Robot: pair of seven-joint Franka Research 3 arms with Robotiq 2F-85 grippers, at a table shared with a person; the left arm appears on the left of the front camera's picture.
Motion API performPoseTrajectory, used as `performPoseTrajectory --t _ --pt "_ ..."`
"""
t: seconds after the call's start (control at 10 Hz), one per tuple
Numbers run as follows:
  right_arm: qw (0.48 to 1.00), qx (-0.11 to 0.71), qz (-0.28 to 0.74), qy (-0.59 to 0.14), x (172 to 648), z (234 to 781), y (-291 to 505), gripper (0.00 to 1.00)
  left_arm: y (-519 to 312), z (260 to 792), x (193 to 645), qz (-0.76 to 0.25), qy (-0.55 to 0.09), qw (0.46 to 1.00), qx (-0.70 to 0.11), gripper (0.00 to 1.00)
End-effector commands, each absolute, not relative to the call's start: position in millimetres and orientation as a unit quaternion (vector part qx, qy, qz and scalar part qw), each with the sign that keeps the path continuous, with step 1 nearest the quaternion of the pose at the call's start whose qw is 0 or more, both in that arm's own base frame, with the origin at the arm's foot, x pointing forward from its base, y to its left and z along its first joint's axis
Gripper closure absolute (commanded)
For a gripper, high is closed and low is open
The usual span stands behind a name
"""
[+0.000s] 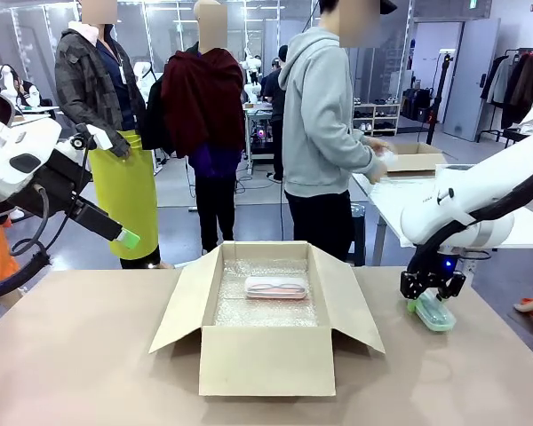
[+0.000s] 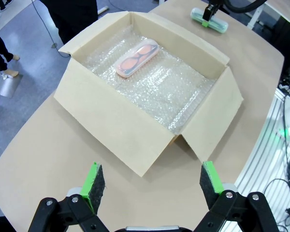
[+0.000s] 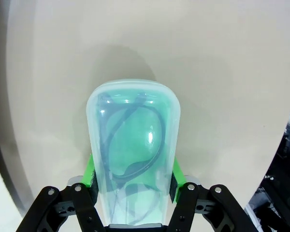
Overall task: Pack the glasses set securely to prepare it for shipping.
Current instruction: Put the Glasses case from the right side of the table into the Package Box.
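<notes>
Mint case (image 3: 133, 154): lies on the table (image 1: 89, 355) to the right of the box (image 1: 258, 359), outside it and beyond its right flap. It is translucent, and dark-framed glasses show through the lid.
Mint case vs right gripper (image 1: 433, 288): the case sits directly under the gripper. It runs lengthwise between the 2 fingers, with its rounded end pointing away from the wrist.
Right gripper state: clamped on the mint case, 1 green pad pressed to each long side.
Lift: the case is at tabletop level. I cannot tell whether it rests on the table or is just clear of it.
Pink case (image 2: 137, 58): inside the box, flat on the bubble wrap (image 2: 183, 92). It lies close to the far wall and parallel to it, and glasses show inside.
2 cases: well apart, with the box's right wall and flap between them.
Box: in the middle of the table, with its flaps folded outward and bubble wrap lining the floor.
Left gripper (image 2: 152, 180): raised to the left of the box and well apart from it. Its jaws are spread wide with nothing between them.
Person (image 1: 324, 133): stands beyond the box's far side in a grey hoodie, turned toward another table on the right.
</notes>
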State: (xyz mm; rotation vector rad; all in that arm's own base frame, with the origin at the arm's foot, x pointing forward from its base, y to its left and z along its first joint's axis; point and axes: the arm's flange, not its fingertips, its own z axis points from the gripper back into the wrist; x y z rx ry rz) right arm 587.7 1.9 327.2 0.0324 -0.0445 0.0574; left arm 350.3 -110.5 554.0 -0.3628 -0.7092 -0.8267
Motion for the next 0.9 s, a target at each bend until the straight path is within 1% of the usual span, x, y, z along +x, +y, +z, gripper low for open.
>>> performPoseTrajectory --t 0.0,0.1,0.3,0.6,0.7,0.8 --pt "0.999 0.032 0.032 -0.009 569.9 379.6 17.4 0.64 -109.5 554.7 350.4 -0.391 -0.341 0.836 -0.179 0.00" --pt "0.998 0.038 0.053 -0.012 558.3 406.6 24.8 0.64 -109.5 554.7 350.4 -0.391 -0.341 0.836 -0.179 0.00" --pt "0.997 0.016 0.069 -0.044 537.5 446.3 37.1 0.64 -109.5 554.7 350.4 -0.391 -0.341 0.836 -0.179 0.00" --pt "0.993 0.011 0.108 -0.052 521.2 470.2 56.1 0.64 -109.5 554.7 350.4 -0.391 -0.341 0.836 -0.179 0.00" --pt "0.985 0.005 0.165 -0.047 517.1 473.8 65.9 0.64 -109.5 554.7 350.4 -0.391 -0.341 0.836 -0.179 0.00" --pt "0.962 0.000 0.270 -0.031 514.4 481.3 85.4 0.64 -109.5 554.7 350.4 -0.391 -0.341 0.836 -0.179 0.00"
